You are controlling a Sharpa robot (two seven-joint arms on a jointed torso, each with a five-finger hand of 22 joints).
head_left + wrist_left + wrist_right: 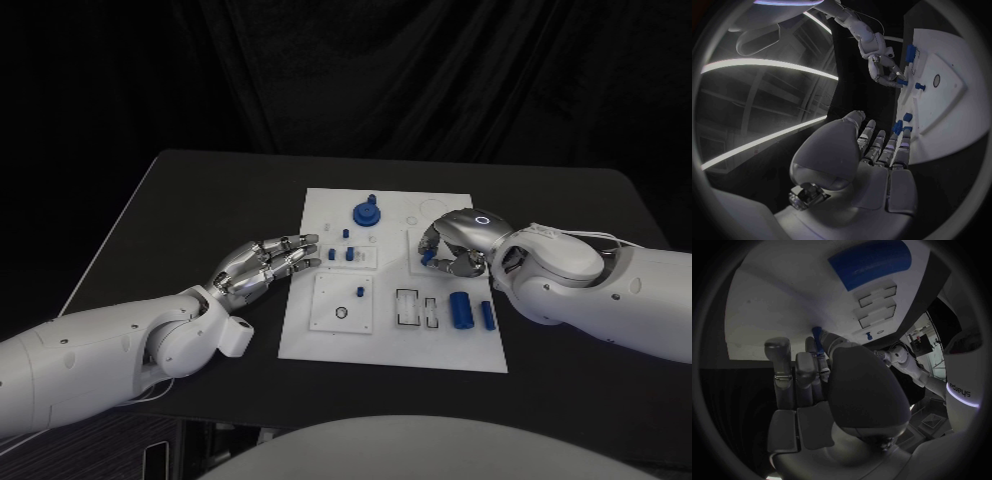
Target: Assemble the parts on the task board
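The white task board (433, 345) lies mid-table. My right hand (456, 244) is over its right upper part, fingers curled down, pinching a small blue part (430, 261); the right wrist view shows that part (817, 333) at the fingertips against the board (773, 300). My left hand (268, 264) hovers at the board's left edge, fingers spread, holding nothing. In the left wrist view, my left hand (876, 150) reaches toward two small blue pegs (899, 127), with my right hand (882, 67) beyond.
A blue gear-like part (369, 213) stands near the board's far edge, with small blue pegs (346, 236) below it. A blue cylinder (460, 307) and a blue bar (488, 315) lie at the right, beside rectangular slots (408, 305). Black table (188, 200) surrounds the board.
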